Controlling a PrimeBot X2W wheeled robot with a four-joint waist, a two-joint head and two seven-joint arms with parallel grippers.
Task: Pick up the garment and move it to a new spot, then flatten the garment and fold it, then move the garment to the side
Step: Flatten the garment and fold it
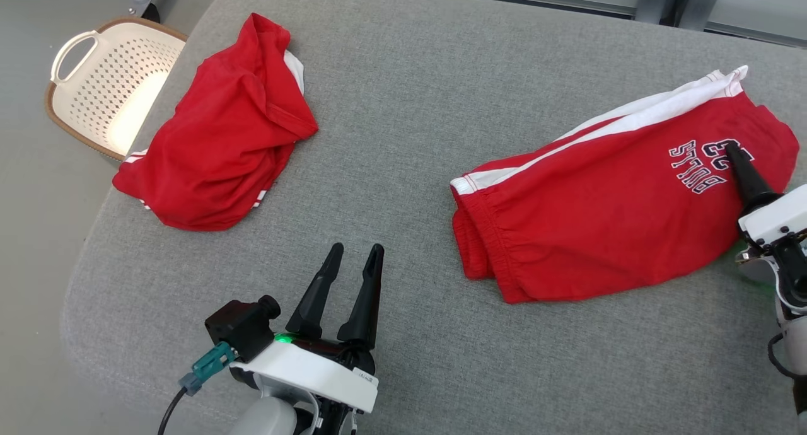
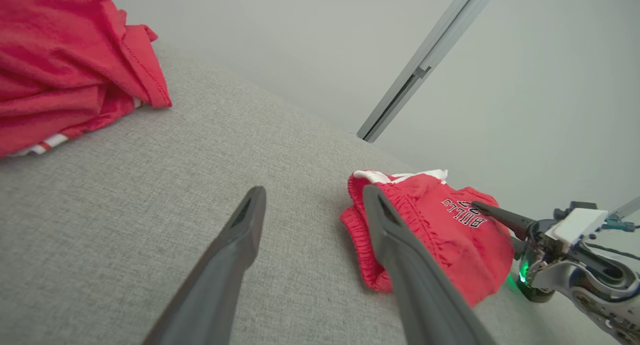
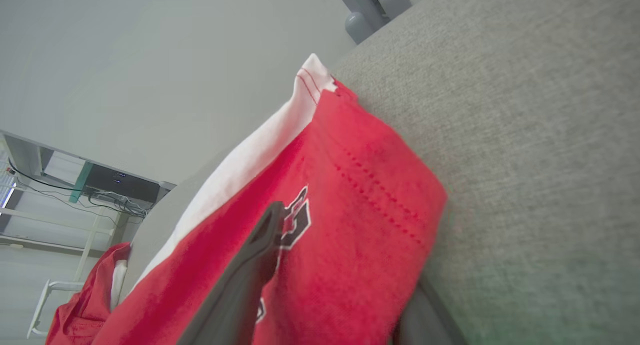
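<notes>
You are risking to catch only the upper layer, so the folded garment [image 1: 599, 220] may be falling open when lifted; it is lying on the right side of the grey cushion [image 1: 410, 107], its lettered corner sitting between the fingers of the right claw [image 1: 734, 154], and whether they are already clenching it, you cannot tell

The red garment [image 1: 592, 227] bears black, white-outlined "BULLS" — upside down in the head view — beside a partly hidden number.

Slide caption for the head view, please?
Right end effector on the BULLS-lettered red garment, left end effector open over the cushion, crumpled red garment near the basket.
</notes>
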